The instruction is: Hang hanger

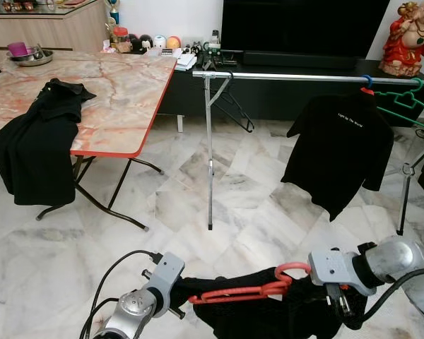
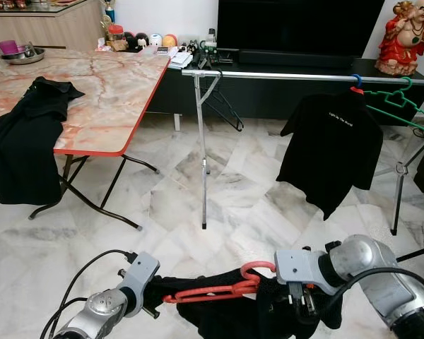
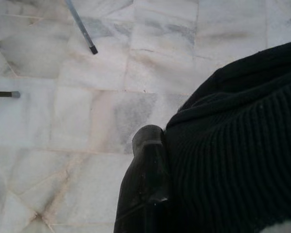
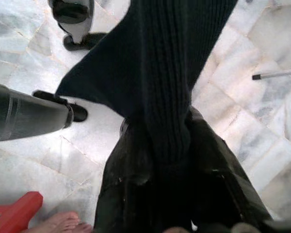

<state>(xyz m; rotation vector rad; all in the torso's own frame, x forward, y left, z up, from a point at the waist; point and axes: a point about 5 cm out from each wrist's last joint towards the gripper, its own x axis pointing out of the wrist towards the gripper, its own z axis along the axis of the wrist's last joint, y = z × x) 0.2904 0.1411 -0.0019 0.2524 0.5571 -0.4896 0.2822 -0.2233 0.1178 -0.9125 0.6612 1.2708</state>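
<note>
Marble-topped table [image 1: 120,106] fills the upper left, the clothes rail [image 1: 297,76] runs across the upper right, and low in the frame the right gripper [image 4: 160,165] pinches a black garment [image 1: 268,318] on the red hanger [image 1: 247,286], the left gripper [image 3: 150,165] against its fabric, grip unclear.

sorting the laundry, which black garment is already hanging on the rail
The black t-shirt with small white chest print, on the rail. One black garment lies on the table; another is held by the claws.
</note>
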